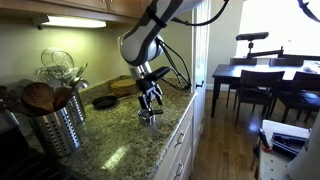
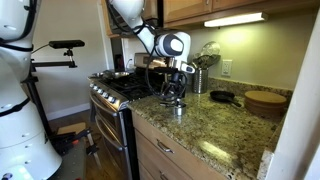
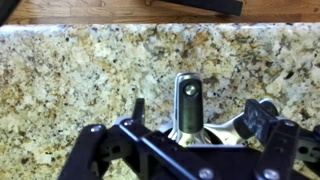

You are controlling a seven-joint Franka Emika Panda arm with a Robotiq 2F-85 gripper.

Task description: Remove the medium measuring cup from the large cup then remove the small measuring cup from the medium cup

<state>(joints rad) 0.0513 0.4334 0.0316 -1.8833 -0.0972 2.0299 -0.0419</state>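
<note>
Gripper [image 3: 193,110] jaws stood apart, straddling a steel measuring cup [image 3: 190,122] at the wrist frame's lower centre on the granite counter [image 3: 80,70] — its flat handle [image 3: 188,92] pointed straight toward the top edge.

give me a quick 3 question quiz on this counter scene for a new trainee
1. True or false: in the wrist view, a flat steel handle lies between the fingers of the hand.
2. What do the steel cups sit on? a) the speckled stone counter b) a folded towel c) a wire rack
3. In one word: are the hand's jaws open or shut?
Key: 1 true; 2 a; 3 open.
</note>
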